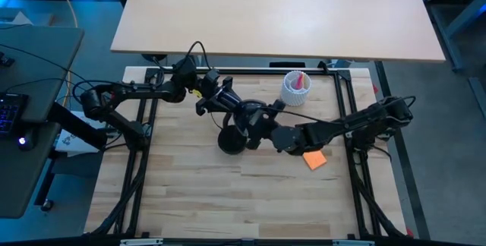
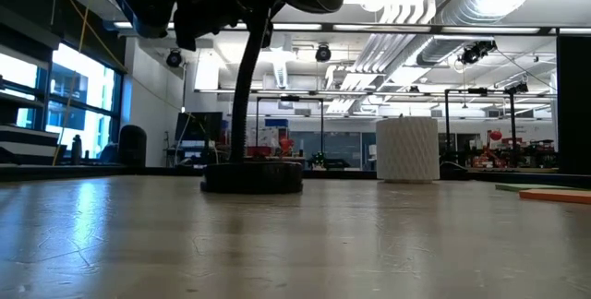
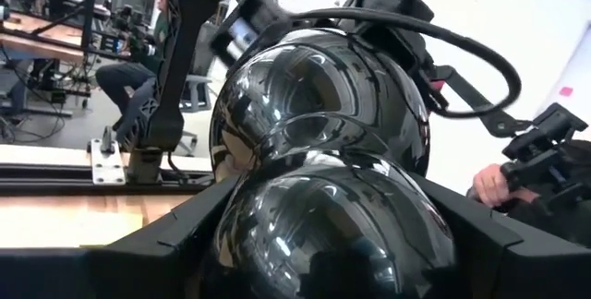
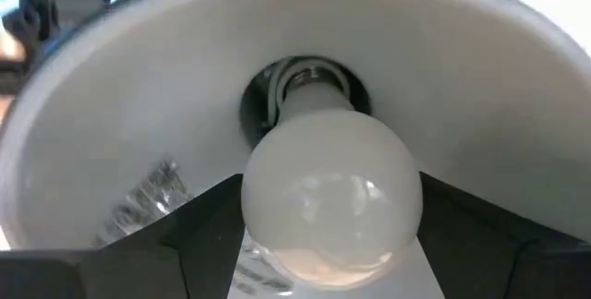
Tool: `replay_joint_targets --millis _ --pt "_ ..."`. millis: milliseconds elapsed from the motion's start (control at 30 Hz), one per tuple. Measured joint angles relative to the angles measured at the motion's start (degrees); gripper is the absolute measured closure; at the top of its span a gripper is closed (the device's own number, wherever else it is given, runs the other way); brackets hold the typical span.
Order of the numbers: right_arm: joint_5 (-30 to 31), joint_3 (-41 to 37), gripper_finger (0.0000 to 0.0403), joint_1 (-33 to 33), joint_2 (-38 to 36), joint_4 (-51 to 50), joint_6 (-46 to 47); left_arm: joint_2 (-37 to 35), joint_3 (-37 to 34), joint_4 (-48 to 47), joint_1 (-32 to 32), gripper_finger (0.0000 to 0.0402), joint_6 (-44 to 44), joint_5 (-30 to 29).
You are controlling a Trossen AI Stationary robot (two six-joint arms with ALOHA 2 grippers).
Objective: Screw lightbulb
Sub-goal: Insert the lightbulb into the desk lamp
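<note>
A white ribbed cup (image 1: 296,88) stands near an orange pad (image 1: 314,159).

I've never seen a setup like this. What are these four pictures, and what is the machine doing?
Two dark robot arms work at a wooden table. One picture looks down from above, one looks level across the tabletop, and two come from cameras on the arms' wrists. The left pincer grips the black desk lamp's shiny shade to steady it. The right pincer holds the lightbulb, its base at the socket inside the shade. Also on the table: the lamp's base, a white ribbed cup and an orange pad.
</note>
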Motion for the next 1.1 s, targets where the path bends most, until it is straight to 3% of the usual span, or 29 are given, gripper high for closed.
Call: replay_joint_targets --millis 400,567,867,1100 --pt "-14.48 0.00 0.0121 -3.04 -0.98 -5.59 37.76 -0.05 0.07 0.08 0.27 0.0135 5.91 2.05" --pt "-19.37 0.00 0.0121 -4.48 -2.37 -5.12 47.99 -0.08 0.13 0.13 0.68 0.0135 7.52 3.66" --pt "-19.43 0.02 0.0121 -5.02 -2.71 -3.80 64.00 -0.09 0.13 0.51 0.72 0.0135 13.91 2.81" --pt "-17.98 -0.17 0.0121 -4.44 -2.71 2.95 71.64 -0.18 -0.20 0.96 0.72 0.0135 16.61 3.75"
